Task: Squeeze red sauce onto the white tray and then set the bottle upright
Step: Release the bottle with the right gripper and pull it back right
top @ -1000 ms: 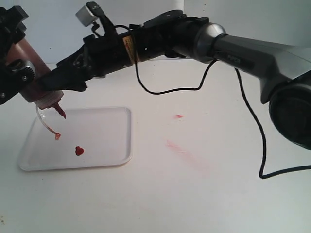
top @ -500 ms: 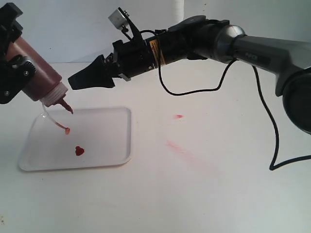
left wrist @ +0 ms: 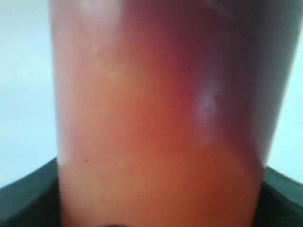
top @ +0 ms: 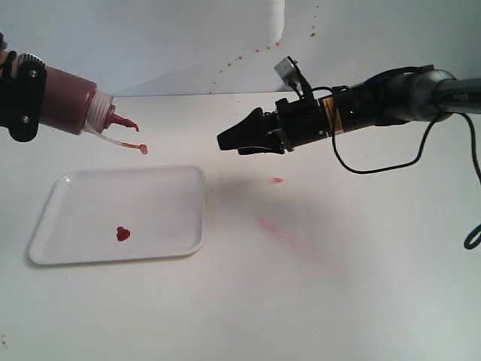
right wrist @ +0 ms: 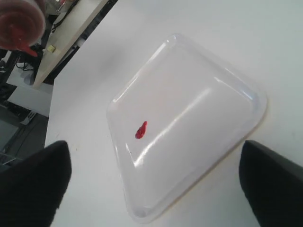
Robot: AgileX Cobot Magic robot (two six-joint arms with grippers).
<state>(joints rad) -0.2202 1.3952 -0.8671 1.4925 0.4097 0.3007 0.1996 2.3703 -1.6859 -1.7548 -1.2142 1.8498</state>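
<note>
Since the earlier frames the right arm has drawn back to the right of the exterior view, away from the bottle, and the left arm has tipped that bottle from a steep downward slant to nearly level.

A smooth matt white table [top: 338, 293] carries everything. On its left part lies the shallow white plastic rectangular tray [top: 161, 199], with rounded corners and a low glossy rim.

The translucent red-tinted cylindrical squeeze bottle [top: 71, 100] hangs in the air above the tray's far left side, clear of it. Its pointed red-stained nozzle [top: 125, 122] aims toward the right arm, and the thin curved tethered cap [top: 140, 148] dangles below it. The black left gripper [top: 21, 96] is clamped round the bottle's body. In the left wrist view the body fills the frame, cloudy orange-red.

The black right gripper [top: 229, 143] hovers over bare table beside the tray, its fingers spread wide and holding nothing.

One small glossy dark-red blob of sauce [top: 123, 234] sits on the tray floor. Faint pink smears [top: 276, 180] mark the table under the right gripper.
</note>
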